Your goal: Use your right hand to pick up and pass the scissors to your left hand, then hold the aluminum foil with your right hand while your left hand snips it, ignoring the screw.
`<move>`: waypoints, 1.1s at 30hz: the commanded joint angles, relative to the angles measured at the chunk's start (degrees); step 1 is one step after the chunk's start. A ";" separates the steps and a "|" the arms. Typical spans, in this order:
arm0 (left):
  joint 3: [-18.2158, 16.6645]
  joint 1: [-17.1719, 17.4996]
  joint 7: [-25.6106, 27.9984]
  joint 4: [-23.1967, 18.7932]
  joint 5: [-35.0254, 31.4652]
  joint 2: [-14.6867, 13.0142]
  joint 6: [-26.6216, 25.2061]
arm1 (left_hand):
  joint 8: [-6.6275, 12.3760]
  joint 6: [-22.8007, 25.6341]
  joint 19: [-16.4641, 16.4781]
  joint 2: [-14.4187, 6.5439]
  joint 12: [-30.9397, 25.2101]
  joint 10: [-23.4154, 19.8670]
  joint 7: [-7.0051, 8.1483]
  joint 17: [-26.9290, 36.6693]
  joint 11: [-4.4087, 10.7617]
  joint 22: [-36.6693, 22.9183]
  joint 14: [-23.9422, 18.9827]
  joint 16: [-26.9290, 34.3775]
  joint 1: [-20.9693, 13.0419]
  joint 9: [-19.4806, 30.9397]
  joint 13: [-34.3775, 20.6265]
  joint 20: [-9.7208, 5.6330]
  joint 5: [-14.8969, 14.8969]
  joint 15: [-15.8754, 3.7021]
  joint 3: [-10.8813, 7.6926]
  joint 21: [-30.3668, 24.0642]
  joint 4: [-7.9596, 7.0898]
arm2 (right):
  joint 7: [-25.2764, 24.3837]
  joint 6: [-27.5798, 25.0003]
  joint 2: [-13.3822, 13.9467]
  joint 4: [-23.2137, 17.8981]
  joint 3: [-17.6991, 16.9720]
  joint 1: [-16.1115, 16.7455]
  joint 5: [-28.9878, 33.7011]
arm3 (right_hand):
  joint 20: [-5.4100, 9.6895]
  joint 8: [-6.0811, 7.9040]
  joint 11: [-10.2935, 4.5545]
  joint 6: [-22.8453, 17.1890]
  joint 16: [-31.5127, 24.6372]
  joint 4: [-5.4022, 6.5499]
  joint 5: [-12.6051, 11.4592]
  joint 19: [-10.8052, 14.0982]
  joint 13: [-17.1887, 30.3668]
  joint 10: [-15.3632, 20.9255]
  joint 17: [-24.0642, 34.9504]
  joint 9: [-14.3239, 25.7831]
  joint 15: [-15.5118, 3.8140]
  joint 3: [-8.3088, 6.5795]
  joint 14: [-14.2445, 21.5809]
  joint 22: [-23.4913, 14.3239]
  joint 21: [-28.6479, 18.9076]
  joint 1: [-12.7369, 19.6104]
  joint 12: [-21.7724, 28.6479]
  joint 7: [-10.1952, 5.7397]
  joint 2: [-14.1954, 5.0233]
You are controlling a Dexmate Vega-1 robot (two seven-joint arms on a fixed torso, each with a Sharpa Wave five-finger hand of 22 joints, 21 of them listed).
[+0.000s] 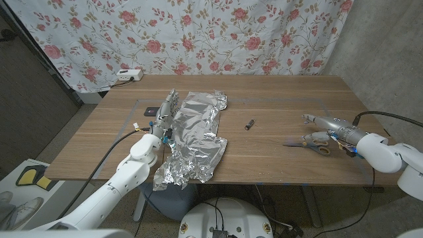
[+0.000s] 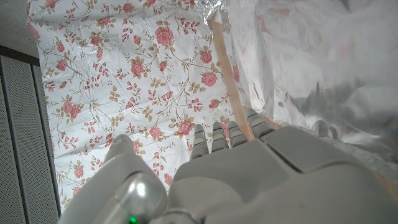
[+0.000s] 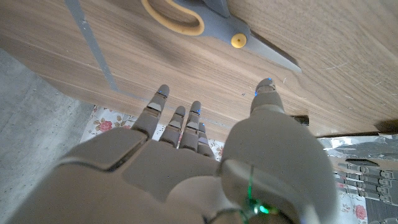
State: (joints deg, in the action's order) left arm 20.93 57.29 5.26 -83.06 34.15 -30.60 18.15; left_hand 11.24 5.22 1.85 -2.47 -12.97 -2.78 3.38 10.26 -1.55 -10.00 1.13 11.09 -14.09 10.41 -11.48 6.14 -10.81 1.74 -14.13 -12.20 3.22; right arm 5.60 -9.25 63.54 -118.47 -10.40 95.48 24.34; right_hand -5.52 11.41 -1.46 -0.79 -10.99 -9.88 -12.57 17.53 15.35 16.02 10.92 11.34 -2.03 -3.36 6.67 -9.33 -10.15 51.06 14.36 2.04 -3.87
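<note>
The first step, the pickup, is in hand: the right hand (image 1: pixel 332 125) hovers with fingers (image 3: pixel 186 124) apart just beside the scissors (image 1: pixel 309 140) lying on the surface (image 1: pixel 277 165), and next must lower and close on them, while the left hand (image 1: pixel 165 114) waits, fingers apart, beside the aluminum foil (image 1: pixel 195 135)

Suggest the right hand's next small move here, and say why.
Probably lower the right hand onto the grey scissors with yellow-lined handles and close around them. They lie flat on the wooden table beside the open hand, untouched, and the crumpled aluminium foil sheet cannot be snipped until they are passed over.
</note>
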 commanded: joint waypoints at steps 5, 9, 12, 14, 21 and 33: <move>-0.35 0.71 0.15 -0.59 0.29 -0.45 -0.16 | -0.13 0.42 0.15 0.14 -0.10 -0.16 -0.03 0.29 -0.31 -0.20 -0.09 -0.22 0.56 0.11 0.00 0.03 -0.46 0.54 0.14 0.29 -0.24 | 3.02 -1.07 0.43 -0.99 1.11 -0.17 3.73 | 0.64 -0.37 -0.79 1.18 -0.07 0.11 -0.60 0.08 0.47 1.24 0.01 0.09 -4.55 -0.72 0.24 -0.17 -0.21 1.53 0.65 0.15 0.03; -0.48 0.79 0.29 -0.67 0.34 -0.37 0.03 | -0.15 0.43 0.47 0.14 -0.06 -0.11 -0.04 0.28 -0.28 -0.20 0.02 -0.27 0.69 0.11 0.00 -0.17 -0.50 0.49 0.21 0.21 -0.28 | 2.68 -0.56 0.39 -0.62 1.62 -0.36 4.09 | 0.94 -0.35 -1.50 1.26 -0.17 0.24 -0.62 0.31 0.66 2.17 0.00 0.10 -4.75 -0.87 0.46 -0.16 -0.32 1.95 1.24 0.07 0.14; -0.60 0.84 0.22 -0.49 0.57 -0.13 0.37 | -0.18 0.42 1.13 0.12 -0.01 -0.07 -0.13 0.26 -0.20 -0.20 0.14 -0.32 0.83 0.10 0.01 -0.52 -0.55 0.57 0.27 0.01 -0.31 | 2.92 -0.83 0.99 -0.58 2.42 -0.62 4.89 | 1.02 -0.52 -3.53 2.02 -0.28 0.26 -0.70 0.63 1.03 3.13 -0.03 0.11 -6.67 -1.29 0.95 -0.17 -0.44 3.07 2.06 -0.41 0.25; -0.56 0.83 0.19 -0.45 0.57 -0.17 0.25 | -0.19 0.42 1.18 0.12 0.02 -0.01 -0.15 0.26 -0.27 -0.21 0.15 -0.32 0.87 0.10 0.01 -0.57 -0.57 0.59 0.29 0.01 -0.32 | 3.18 -0.86 1.17 -0.54 2.69 -0.84 4.79 | 1.28 -0.49 -4.04 2.05 -0.22 0.20 -0.77 0.64 1.17 3.40 -0.05 0.12 -6.92 -1.61 0.91 -0.17 -0.43 3.72 2.34 -0.64 0.05; -0.56 1.14 0.47 -0.92 0.48 -0.33 -0.02 | -0.24 0.35 1.36 0.09 0.04 -0.01 -0.19 0.24 -0.33 -0.21 0.20 -0.34 1.00 0.10 0.01 -0.77 -0.62 0.74 0.35 0.01 -0.35 | 2.92 -1.08 1.34 -0.32 2.58 -0.51 5.11 | 2.13 -0.40 -3.75 2.14 -0.10 -0.03 -0.90 0.85 1.70 4.31 -0.09 0.12 -7.12 -2.69 0.93 -0.16 -0.45 6.12 3.36 -1.20 -0.36; -0.28 1.10 0.28 -0.71 0.43 -0.15 -0.07 | -0.27 0.35 1.32 0.04 0.11 0.04 -0.27 0.22 -0.33 -0.21 0.22 -0.35 1.19 0.09 0.02 -0.80 -0.72 0.69 0.44 0.17 -0.36 | 2.86 -1.68 1.40 -0.54 2.30 0.36 5.94 | 2.61 -0.27 -5.08 1.71 -0.18 0.37 -0.54 1.12 2.72 6.86 -0.03 0.14 -7.35 -3.40 1.52 -0.15 -0.47 7.66 5.67 -1.64 -0.59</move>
State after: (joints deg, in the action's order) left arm 20.43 58.38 5.64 -83.91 34.60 -30.89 18.06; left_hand 11.01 5.22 2.88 -2.41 -12.97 -2.65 3.38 10.25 -1.85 -10.00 1.34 10.69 -13.56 10.41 -11.48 5.11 -11.25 1.95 -13.82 -12.20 2.91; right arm 8.46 -10.38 64.77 -118.96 -8.03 95.15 29.51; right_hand -3.15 10.98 -6.05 0.93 -10.99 -9.56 -13.01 18.49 17.73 22.27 10.81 11.33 -2.05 -6.34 7.72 -9.34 -10.47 57.92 19.51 0.89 -4.55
